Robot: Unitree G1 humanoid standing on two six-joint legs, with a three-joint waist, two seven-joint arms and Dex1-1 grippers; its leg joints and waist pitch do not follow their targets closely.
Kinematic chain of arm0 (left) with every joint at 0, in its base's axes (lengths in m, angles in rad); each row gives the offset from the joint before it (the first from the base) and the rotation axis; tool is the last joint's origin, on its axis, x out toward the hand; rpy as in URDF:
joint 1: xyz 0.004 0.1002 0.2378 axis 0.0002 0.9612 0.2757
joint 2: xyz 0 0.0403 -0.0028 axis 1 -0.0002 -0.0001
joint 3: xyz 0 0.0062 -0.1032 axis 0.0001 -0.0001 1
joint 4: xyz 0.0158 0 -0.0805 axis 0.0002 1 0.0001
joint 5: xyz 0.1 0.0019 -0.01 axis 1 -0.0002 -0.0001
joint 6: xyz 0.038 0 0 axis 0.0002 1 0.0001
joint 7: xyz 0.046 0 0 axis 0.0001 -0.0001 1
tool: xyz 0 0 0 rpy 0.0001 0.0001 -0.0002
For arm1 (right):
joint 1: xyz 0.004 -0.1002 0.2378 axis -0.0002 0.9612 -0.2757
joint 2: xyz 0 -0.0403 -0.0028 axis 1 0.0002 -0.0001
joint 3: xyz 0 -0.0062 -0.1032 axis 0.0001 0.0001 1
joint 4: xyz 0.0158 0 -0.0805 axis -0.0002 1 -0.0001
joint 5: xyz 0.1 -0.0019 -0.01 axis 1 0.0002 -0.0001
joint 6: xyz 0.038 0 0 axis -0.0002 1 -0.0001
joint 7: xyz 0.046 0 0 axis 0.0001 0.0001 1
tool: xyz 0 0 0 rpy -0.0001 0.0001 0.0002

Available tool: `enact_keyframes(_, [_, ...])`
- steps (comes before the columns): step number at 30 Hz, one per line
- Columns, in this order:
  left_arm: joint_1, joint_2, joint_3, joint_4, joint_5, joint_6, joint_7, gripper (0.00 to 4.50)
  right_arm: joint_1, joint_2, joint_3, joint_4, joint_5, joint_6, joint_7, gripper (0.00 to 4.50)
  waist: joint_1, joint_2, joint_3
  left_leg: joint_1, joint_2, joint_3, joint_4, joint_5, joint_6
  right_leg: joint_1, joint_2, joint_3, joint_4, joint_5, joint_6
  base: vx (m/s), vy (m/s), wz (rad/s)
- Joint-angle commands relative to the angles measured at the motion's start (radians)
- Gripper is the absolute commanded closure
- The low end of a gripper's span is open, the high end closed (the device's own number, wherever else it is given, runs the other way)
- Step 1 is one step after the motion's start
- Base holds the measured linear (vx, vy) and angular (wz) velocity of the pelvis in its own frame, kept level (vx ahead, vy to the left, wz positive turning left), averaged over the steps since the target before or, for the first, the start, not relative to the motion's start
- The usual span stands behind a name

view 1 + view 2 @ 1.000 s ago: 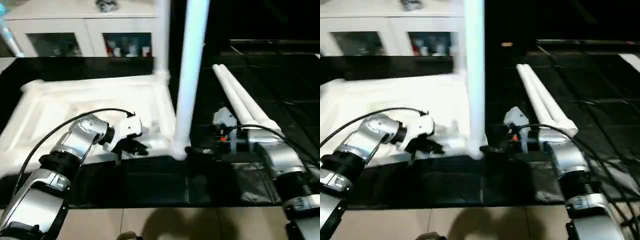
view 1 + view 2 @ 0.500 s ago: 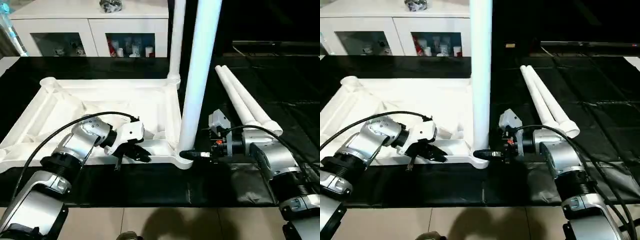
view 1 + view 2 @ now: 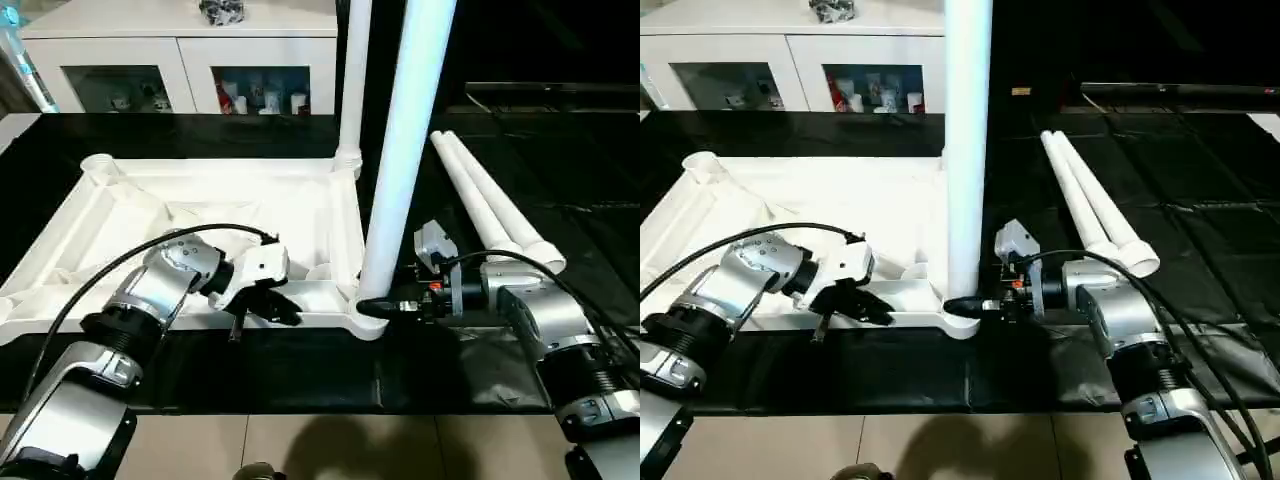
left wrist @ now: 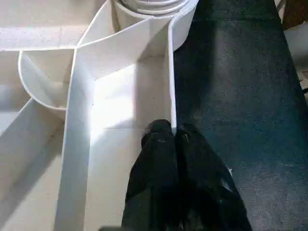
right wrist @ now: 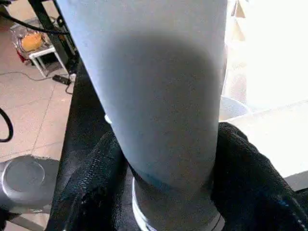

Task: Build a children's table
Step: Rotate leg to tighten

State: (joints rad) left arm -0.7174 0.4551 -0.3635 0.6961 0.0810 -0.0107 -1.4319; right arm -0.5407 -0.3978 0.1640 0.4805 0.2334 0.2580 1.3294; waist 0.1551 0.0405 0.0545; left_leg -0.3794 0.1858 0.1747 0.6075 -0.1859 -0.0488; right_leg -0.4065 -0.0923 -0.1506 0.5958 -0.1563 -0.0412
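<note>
The children's table top (image 3: 200, 200) lies upside down on a black mat, ribs and corner sockets facing up. One white leg (image 3: 352, 80) stands in the far right socket. Another leg (image 3: 400, 150) stands in the near right socket. My right gripper (image 3: 375, 307) is at this leg's base; in the right wrist view its fingers (image 5: 96, 192) press against both sides of the leg (image 5: 159, 86). My left gripper (image 3: 290, 312) is shut on the thin near rim wall (image 4: 170, 72) of the top, left of that socket. Two more legs (image 3: 490, 210) lie side by side on the mat at the right.
A white glass-door cabinet (image 3: 180, 60) stands behind the mat. The black mat (image 3: 300, 370) runs to a tiled floor (image 3: 300, 445) at the near edge. Cables loop over both of my forearms.
The camera has shifted and steadied. My right gripper's fingers have closed in on the base of the near right leg. My left gripper keeps its hold on the rim.
</note>
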Motion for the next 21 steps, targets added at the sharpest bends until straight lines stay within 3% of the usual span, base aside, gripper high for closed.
enact_keyframes(1, [-0.006,-0.006,-0.014,-0.014,0.0,-0.013,-0.008,4.5,0.01,-0.003,0.013,-0.027,0.013,0.009,0.025,2.24,-0.003,0.0,-0.083,0.018,0.062,-0.02,-0.068,-0.177,0.048,0.06,-0.085,0.071,-0.069,-0.266,-0.151,0.0,0.0,0.0])
enact_keyframes(13, [-0.02,-0.038,0.017,0.015,-0.006,0.052,0.059,4.5,0.051,0.018,0.017,-0.063,0.006,0.016,-0.032,2.47,0.005,0.0,-0.082,0.02,0.061,-0.02,-0.068,-0.189,0.044,0.059,-0.086,0.071,-0.075,-0.298,-0.141,0.0,0.0,0.0])
enact_keyframes(16, [-0.058,-0.091,0.072,0.043,-0.027,0.136,0.18,4.5,0.047,0.072,-0.012,-0.025,-0.036,0.01,-0.205,2.49,-0.004,0.0,-0.073,0.031,0.057,-0.024,-0.074,-0.258,0.007,0.057,-0.088,0.066,-0.091,-0.416,-0.118,0.0,0.0,0.0])
enact_keyframes(17, [-0.103,-0.147,0.131,0.074,-0.054,0.222,0.309,4.5,0.027,0.133,-0.052,0.023,-0.056,0.019,-0.37,2.5,-0.012,0.001,-0.071,0.037,0.054,-0.025,-0.074,-0.274,-0.009,0.054,-0.09,0.064,-0.097,-0.457,-0.108,0.0,0.0,0.0])
enact_keyframes(19, [-0.125,-0.172,0.155,0.086,-0.063,0.259,0.367,4.5,0.014,0.166,-0.069,0.041,-0.059,0.033,-0.441,2.5,-0.021,-0.002,-0.073,0.034,0.052,-0.027,-0.074,-0.272,-0.011,0.06,-0.09,0.061,-0.1,-0.464,-0.098,0.0,0.0,0.0])
enact_keyframes(21, [-0.153,-0.208,0.181,0.094,-0.073,0.297,0.439,4.5,-0.014,0.218,-0.088,0.075,-0.067,0.047,-0.547,2.51,-0.03,-0.002,-0.076,0.024,0.054,-0.028,-0.076,-0.252,-0.001,0.064,-0.088,0.064,-0.094,-0.41,-0.1,0.0,0.0,0.0])
